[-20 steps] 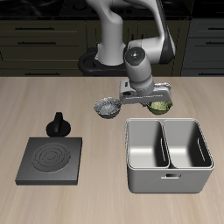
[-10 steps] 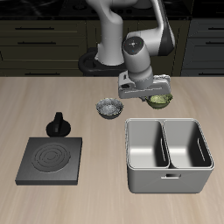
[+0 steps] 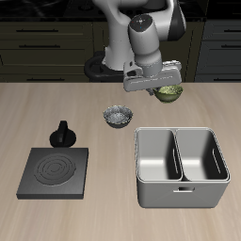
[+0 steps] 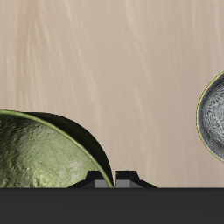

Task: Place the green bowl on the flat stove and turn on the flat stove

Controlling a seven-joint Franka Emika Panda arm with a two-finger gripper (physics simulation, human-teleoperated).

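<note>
The green bowl hangs off the table, held by its rim in my gripper, which is shut on it. In the wrist view the bowl's olive speckled inside sits right against my gripper. The flat stove is a black square plate with ring marks near the table's front edge, with its black knob just behind it. The stove is bare and well away from the gripper.
A grey-white patterned bowl stands on the table just below and beside the gripper; it also shows in the wrist view. A grey two-compartment metal bin stands in front of the gripper.
The gripper has risen with the green bowl in it, lifting it off the table and a little farther back. The grey-white bowl has stayed in place.
</note>
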